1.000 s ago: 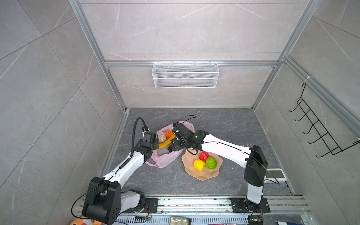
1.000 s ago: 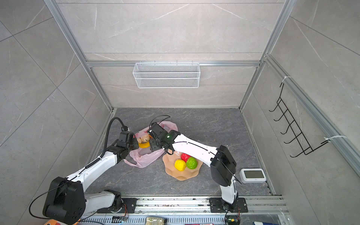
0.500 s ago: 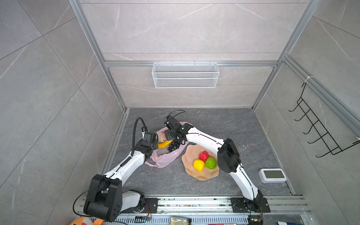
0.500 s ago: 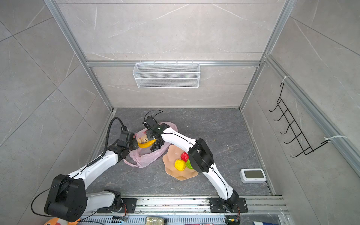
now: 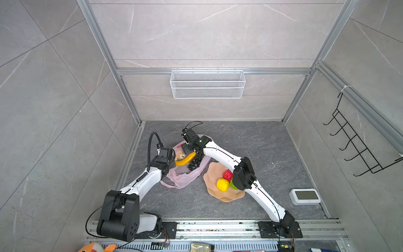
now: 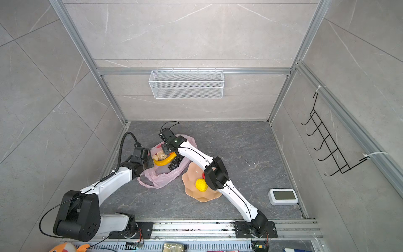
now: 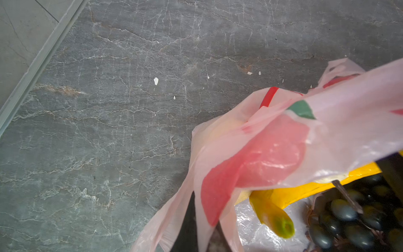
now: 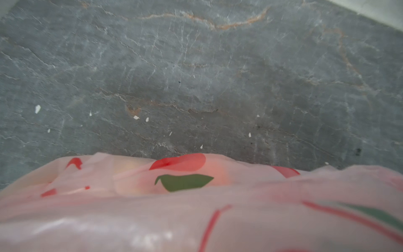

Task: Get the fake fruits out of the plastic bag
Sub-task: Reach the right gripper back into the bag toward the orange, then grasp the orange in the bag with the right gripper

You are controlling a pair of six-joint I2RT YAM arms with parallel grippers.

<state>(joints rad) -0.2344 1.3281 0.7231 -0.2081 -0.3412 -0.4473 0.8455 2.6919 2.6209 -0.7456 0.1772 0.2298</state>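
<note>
At least four fruits in the plastic bag (image 5: 185, 177), left of mid-floor: banana (image 5: 185, 161), grape bunch (image 5: 194, 164), beige fruit (image 5: 180, 155), orange fruit. Three more on the plate (image 5: 226, 197) just right of it: red fruit (image 5: 227, 174), yellow fruit (image 5: 222, 184), green fruit (image 5: 232, 186). My left gripper (image 5: 172, 161) is clamped on the bag's left rim. Right gripper (image 5: 190, 151) is over the bag mouth by the banana; I can't tell its jaw width.

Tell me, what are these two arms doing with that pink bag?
Two robot arms are emptying toy fruit from a pink plastic bag onto a peach plate. The left gripper pinches the bag's edge, holding it open. The right gripper reaches into the mouth, by the banana; whether it grips anything is hidden. The banana, dark grapes, a beige fruit and an orange fruit lie in the bag. A red fruit, a yellow fruit and a green fruit sit on the plate.
</note>
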